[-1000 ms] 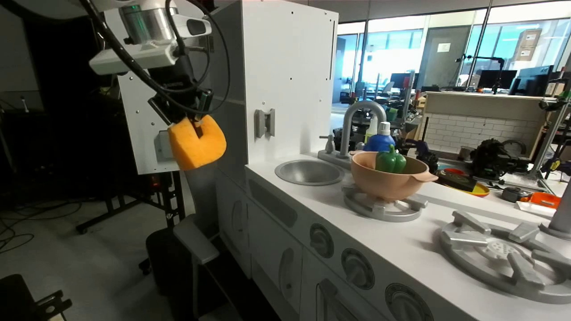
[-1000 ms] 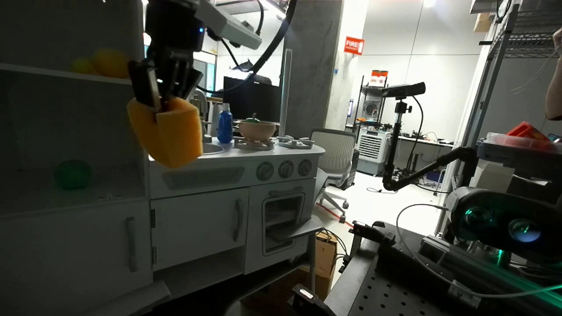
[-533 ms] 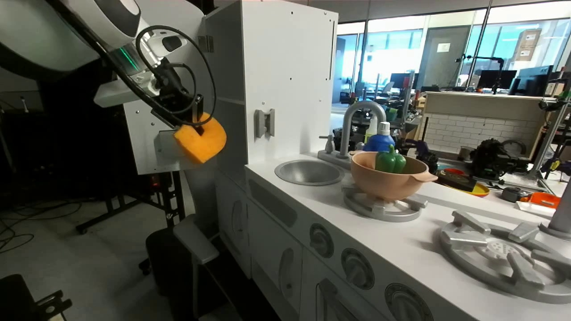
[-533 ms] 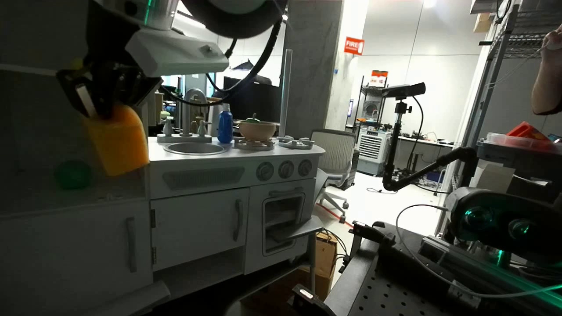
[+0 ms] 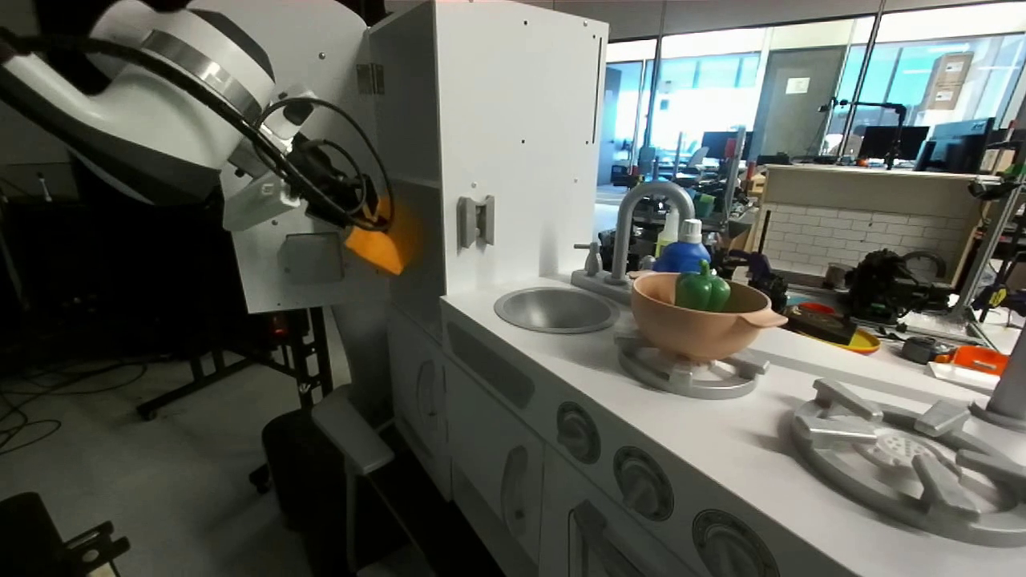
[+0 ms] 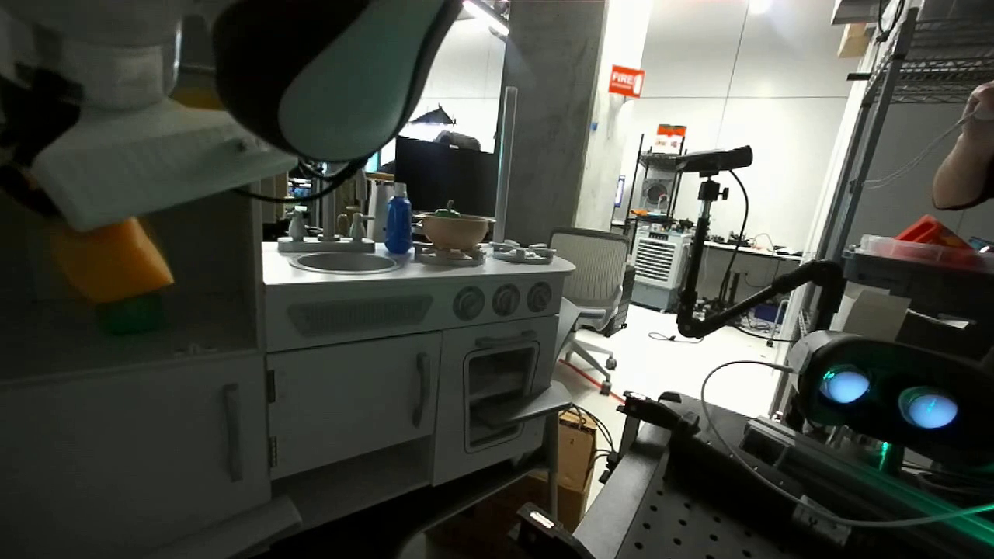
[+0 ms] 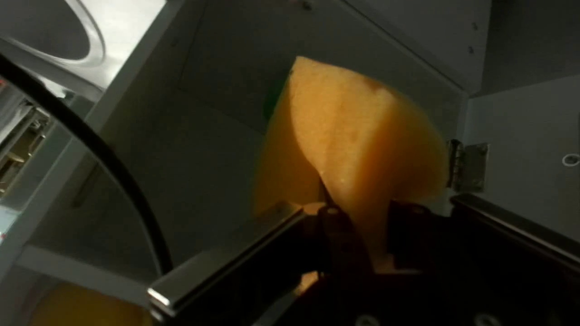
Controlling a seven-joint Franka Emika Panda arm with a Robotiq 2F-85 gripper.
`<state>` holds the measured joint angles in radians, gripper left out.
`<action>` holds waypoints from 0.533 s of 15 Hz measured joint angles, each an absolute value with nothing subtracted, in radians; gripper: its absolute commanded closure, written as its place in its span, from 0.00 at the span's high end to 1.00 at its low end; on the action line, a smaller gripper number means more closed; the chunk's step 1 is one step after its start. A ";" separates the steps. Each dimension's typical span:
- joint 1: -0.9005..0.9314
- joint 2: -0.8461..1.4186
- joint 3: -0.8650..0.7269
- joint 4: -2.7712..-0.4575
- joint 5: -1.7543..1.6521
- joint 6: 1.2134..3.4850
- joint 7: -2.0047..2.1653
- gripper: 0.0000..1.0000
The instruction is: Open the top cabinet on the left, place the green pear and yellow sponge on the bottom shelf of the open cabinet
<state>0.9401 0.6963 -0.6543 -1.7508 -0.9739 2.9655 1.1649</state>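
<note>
The yellow sponge (image 7: 340, 113), an orange-yellow lump, is pinched in my gripper (image 7: 370, 221), whose jaws are closed on its near end. An exterior view shows the sponge (image 5: 383, 247) at the mouth of the white top cabinet (image 5: 521, 104), whose door (image 5: 260, 280) hangs open on the left. On the bottom shelf (image 6: 210, 338) sits the green pear (image 6: 132, 317), dim and partly covered by the sponge (image 6: 112, 260) in front. Only a green sliver of the pear (image 7: 272, 97) shows in the wrist view. The arm and shadow hide much of the gripper in the exterior views.
A divider (image 7: 81, 271) separates off the upper compartment, where a yellow object (image 7: 86, 308) lies. The cabinet's side wall borders the counter with its sink (image 5: 555, 310). Door hinges (image 7: 469, 165) show at the right in the wrist view. A peach bowl (image 5: 689, 328) stands farther along.
My gripper has carried the sponge toward and into the cabinet opening, moving left in an exterior view until it overlaps the green pear. The grip stays closed throughout.
</note>
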 measured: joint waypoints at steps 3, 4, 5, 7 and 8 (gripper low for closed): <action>1.050 0.846 -0.739 -1.697 -1.033 2.965 1.354 0.03; 1.076 0.893 -0.762 -1.679 -1.042 2.965 1.408 0.03; 1.094 0.935 -0.782 -1.661 -1.043 2.965 1.449 0.03; 1.112 1.007 -0.825 -1.620 -1.043 2.964 1.520 0.03; 1.111 1.034 -0.845 -1.599 -1.043 2.963 1.545 0.03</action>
